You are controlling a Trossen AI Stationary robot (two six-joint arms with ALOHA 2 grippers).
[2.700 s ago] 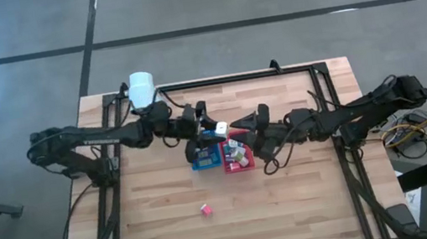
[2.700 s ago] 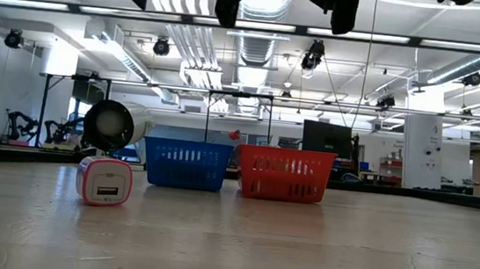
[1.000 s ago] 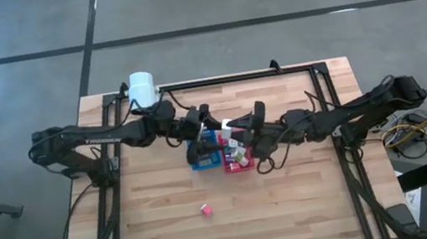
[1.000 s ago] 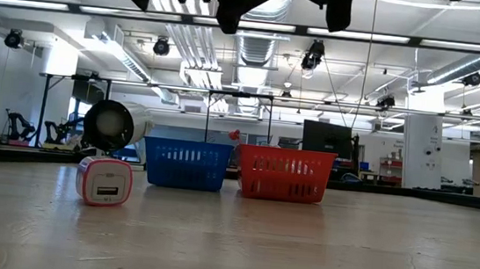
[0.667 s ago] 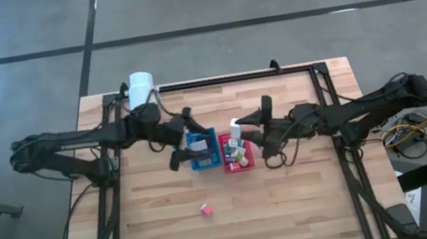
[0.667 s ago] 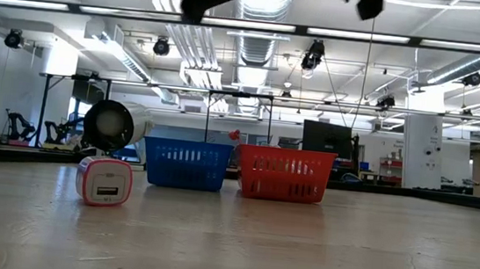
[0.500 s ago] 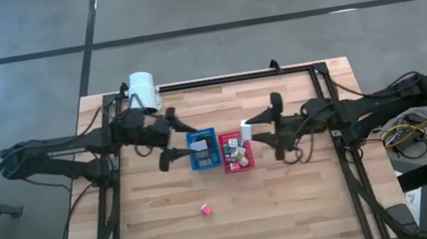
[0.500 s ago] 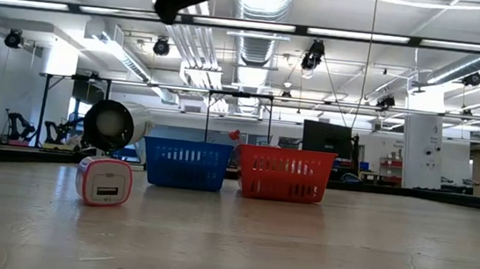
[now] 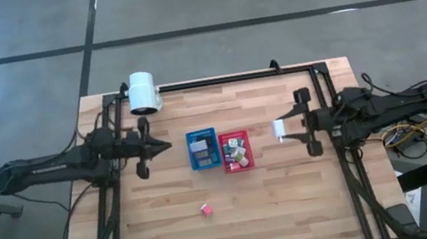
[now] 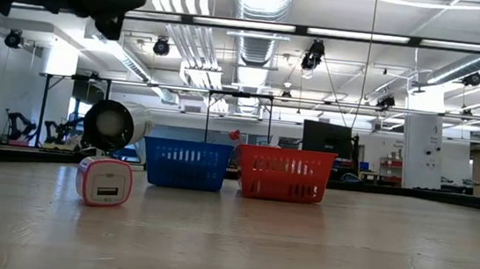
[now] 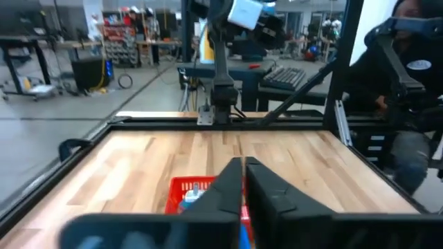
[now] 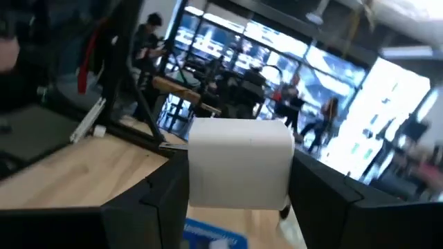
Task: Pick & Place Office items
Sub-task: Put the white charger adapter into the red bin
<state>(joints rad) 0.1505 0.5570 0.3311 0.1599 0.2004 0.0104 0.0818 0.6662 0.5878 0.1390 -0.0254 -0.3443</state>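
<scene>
Several small office items lie in the blue tray and the red tray at the table's middle. A pink cube lies alone on the wood nearer the front edge; the low view shows it as a pink-and-white cube. My left gripper hangs left of the blue tray, shut and empty, with its fingers together in the left wrist view. My right gripper hangs right of the red tray, shut on a white cube. My right gripper pinches the white cube by two opposite sides between its two fingers. The fingers lie level and come from the table's right side. The cube is lifted clear of the table, right of the red tray.
A big white cylinder lies at the table's far left corner. A dark metal frame runs along the far edge and both sides. Bare wood spreads in front of the trays. A seated person shows beyond the table.
Both arms have drawn back from over the trays. My left gripper has moved toward the table's left edge, sinking a little, and has shut its open fingers on nothing. My right gripper has carried the white cube toward the right edge, rolling its wrist.
</scene>
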